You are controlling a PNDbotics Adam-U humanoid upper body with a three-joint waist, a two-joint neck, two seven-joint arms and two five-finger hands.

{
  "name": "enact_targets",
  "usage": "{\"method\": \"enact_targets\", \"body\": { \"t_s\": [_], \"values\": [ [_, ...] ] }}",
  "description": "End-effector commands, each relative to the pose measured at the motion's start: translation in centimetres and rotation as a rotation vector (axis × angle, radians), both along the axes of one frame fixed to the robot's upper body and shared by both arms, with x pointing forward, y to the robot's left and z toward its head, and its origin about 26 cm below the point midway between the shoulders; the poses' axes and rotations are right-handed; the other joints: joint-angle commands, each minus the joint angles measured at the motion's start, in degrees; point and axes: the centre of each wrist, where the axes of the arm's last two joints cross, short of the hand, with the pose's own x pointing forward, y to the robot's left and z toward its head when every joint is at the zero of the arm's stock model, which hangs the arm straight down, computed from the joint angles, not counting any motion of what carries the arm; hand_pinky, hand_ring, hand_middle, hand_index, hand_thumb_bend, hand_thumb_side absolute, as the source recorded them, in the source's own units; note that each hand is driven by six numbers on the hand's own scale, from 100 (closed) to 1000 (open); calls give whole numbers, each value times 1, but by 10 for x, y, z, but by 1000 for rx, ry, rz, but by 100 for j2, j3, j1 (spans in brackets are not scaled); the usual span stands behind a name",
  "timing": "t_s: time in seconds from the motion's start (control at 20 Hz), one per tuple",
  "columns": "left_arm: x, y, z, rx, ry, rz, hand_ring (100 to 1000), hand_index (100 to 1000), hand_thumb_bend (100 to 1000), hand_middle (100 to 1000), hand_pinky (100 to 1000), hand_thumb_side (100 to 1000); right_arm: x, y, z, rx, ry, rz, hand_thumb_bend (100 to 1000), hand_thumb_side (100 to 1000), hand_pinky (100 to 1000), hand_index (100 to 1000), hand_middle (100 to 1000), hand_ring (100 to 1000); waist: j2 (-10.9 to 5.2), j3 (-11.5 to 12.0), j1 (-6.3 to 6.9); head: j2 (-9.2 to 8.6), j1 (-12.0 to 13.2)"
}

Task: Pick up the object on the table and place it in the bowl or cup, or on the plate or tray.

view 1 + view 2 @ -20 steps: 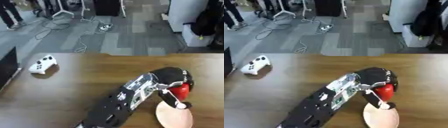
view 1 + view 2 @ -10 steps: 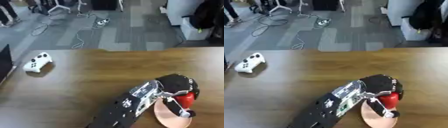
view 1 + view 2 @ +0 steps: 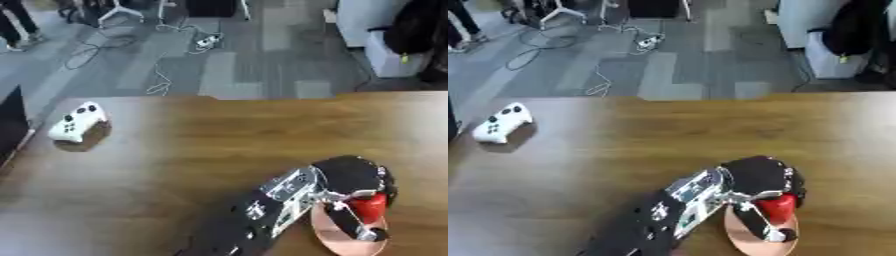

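Step in hand: placing, near its end. Left hand (image 3: 350, 176), on an arm entering from the lower left, fingers curled round a red object (image 3: 368, 207) and holding it over a pale pink plate (image 3: 332, 235) at the near right of the wooden tabletop (image 3: 219, 145); whether the object already rests on the plate cannot be told. Next move, as judged: settle the object onto the plate, straighten the fingers, lift clear without dragging it. Object: small, rounded, glossy red, partly hidden by the fingers; kind not discernible. Also present: white game controller (image 3: 77, 122), far left, well apart. Right hand not in view
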Motion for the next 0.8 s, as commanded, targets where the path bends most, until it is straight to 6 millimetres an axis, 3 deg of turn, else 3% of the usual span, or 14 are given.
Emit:
{"method": "enact_targets", "body": {
  "t_s": [0.05, 0.1, 0.3, 0.5, 0.8],
  "values": [
    [2, 1, 11, 26, -39, -21, 405, 539, 314, 448, 100, 183, -1, -1, 6, -7, -27, -3, 100, 956, 596, 967, 599, 710, -83, 21, -60, 4, 36],
    [2, 2, 12, 34, -40, -25, 497, 613, 365, 553, 230, 207, -1, -1, 6, -8, -26, -3, 100, 956, 597, 967, 599, 710, -92, 27, -64, 11, 36],
    [4, 4, 15, 58, -39, -33, 634, 719, 396, 691, 391, 226, -1, -2, 4, -7, -21, -4, 100, 955, 597, 967, 599, 710, -126, 44, -77, 29, 37],
    [5, 4, 16, 79, -32, -37, 709, 789, 412, 757, 481, 238, -2, -2, 4, -5, -19, -5, 100, 953, 597, 966, 599, 710, -151, 45, -90, 33, 45],
    [5, 5, 8, 121, -11, -28, 745, 833, 433, 783, 553, 240, -2, -2, 4, -2, -20, -6, 100, 952, 597, 966, 599, 710, -152, 27, -105, 30, 54]
  ]
}}
